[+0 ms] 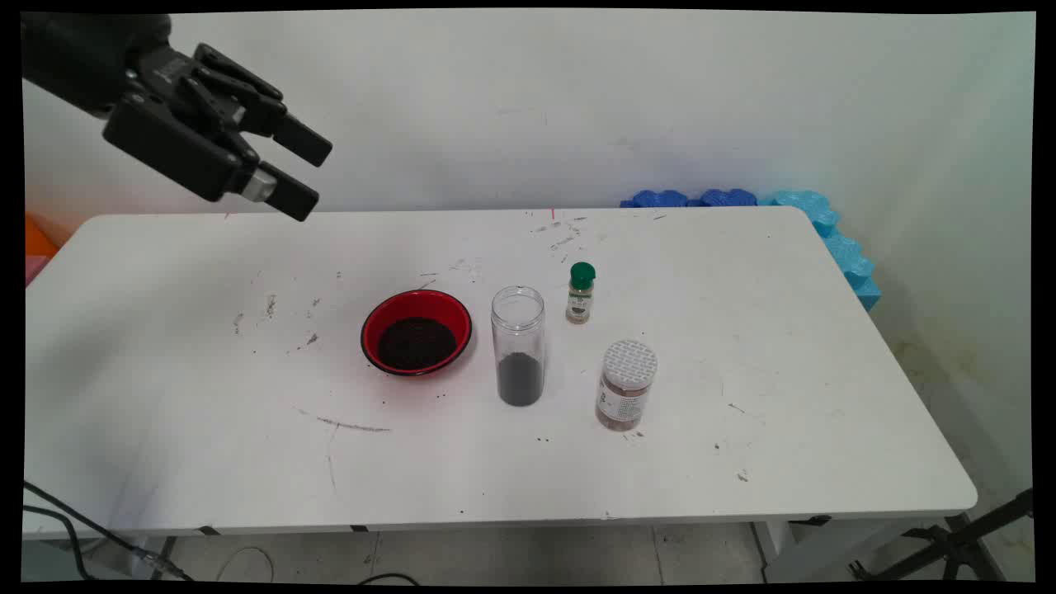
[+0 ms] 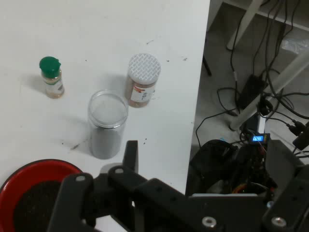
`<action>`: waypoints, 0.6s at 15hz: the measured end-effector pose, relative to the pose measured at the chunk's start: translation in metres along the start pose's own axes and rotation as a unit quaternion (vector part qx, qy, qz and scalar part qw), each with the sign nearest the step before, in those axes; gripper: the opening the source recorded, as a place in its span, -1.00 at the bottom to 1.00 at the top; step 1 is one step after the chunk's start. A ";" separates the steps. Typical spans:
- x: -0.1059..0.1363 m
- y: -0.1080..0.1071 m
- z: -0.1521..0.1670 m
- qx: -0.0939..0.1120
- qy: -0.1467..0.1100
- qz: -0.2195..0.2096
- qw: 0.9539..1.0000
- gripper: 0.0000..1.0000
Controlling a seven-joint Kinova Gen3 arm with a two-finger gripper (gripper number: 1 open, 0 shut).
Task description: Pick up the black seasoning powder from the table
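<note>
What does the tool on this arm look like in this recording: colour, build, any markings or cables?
The tool is matte black: a blocky body with exposed linkage bars and two flat, rectangular fingers, one with a small silvery metal part at its base. Round bolts dot the linkage in the hand view. No lettering or cables show on it.

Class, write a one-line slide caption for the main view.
Open gripper raised above white table with red bowl, clear jar, two spice jars.

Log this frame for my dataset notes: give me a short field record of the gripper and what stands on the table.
gripper: open, raised above the table's far left, holding nothing
bowl: red, dark grains inside
clear jar: no lid, dark grains at bottom, right of bowl
small bottle: green cap, behind the jar
lidded jar: white lid, brown contents
table: white, scuffed
</note>
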 end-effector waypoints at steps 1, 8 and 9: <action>-0.001 -0.001 0.002 0.002 0.000 -0.002 1.000 1.00; -0.029 -0.015 0.031 0.036 -0.008 -0.033 0.999 1.00; -0.037 -0.017 0.040 0.042 -0.010 -0.034 0.999 1.00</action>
